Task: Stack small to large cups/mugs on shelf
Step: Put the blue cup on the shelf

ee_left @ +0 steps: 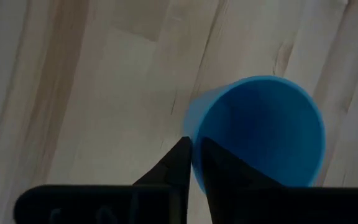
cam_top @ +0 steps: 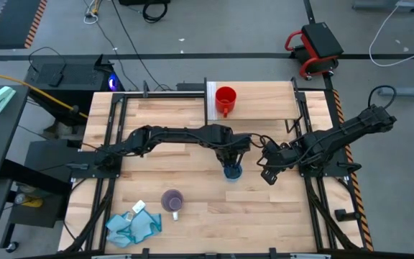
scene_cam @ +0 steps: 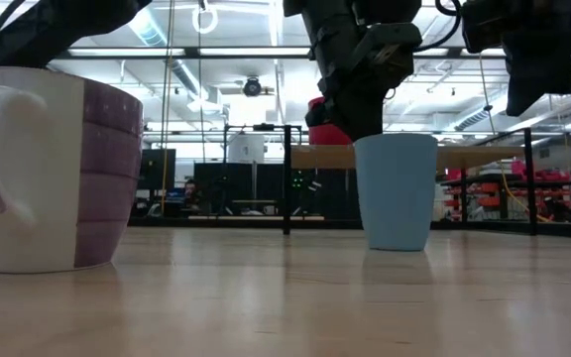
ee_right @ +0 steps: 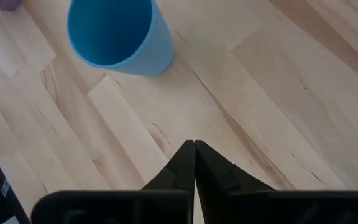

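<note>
I have the left hand (ee_left: 192, 163) opening at the light-blue cup's (ee_left: 260, 130) rim; the right hand (ee_right: 194, 163) waits clenched, empty.

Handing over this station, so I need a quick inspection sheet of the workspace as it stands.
Surface: wooden table, dry.
Job's things: red mug on the shelf; blue cup upright mid-table; purple mug near the front.
Clutter: teal cloth at the front left corner.
Hands: left hand opening at the blue cup's rim; right hand shut, empty, beside the cup.
Cables: several on the floor behind the table.
Surroundings: red cart behind.
</note>
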You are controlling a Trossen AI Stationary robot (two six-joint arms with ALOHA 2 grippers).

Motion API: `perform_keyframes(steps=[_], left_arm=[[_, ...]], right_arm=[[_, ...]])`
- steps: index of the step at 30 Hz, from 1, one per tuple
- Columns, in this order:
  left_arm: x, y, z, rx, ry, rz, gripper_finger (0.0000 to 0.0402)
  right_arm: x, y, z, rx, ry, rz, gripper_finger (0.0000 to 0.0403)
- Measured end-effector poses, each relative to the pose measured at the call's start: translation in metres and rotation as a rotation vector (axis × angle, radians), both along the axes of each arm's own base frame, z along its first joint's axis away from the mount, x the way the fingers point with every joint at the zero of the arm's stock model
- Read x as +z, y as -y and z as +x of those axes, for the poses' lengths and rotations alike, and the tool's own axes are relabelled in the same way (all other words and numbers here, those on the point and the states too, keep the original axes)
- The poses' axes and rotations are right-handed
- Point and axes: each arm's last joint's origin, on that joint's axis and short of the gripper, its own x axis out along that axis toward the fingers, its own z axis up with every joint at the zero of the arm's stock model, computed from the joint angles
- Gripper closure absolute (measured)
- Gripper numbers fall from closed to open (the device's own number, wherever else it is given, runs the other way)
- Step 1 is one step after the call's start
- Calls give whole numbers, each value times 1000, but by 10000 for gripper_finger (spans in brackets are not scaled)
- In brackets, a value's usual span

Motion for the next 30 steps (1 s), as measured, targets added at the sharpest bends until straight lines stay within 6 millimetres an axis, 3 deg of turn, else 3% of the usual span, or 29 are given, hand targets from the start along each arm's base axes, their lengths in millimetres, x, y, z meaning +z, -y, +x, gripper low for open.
perform_keyframes(steps=[11, 20, 25, 30], left_arm=[[1, 0, -1, 20, -4, -9, 318], [34, 1, -14, 42, 42, -20, 303], [55, 2, -31, 41, 10, -19, 307], [62, 1, -55, 51, -165, -1, 312]], right_arm=[[0, 0, 0, 0, 0, 0, 357], [2, -1, 2, 0, 27, 12, 356], [22, -3, 9, 17, 109, 41, 356], [51, -4, 20, 82, 214, 30, 356]])
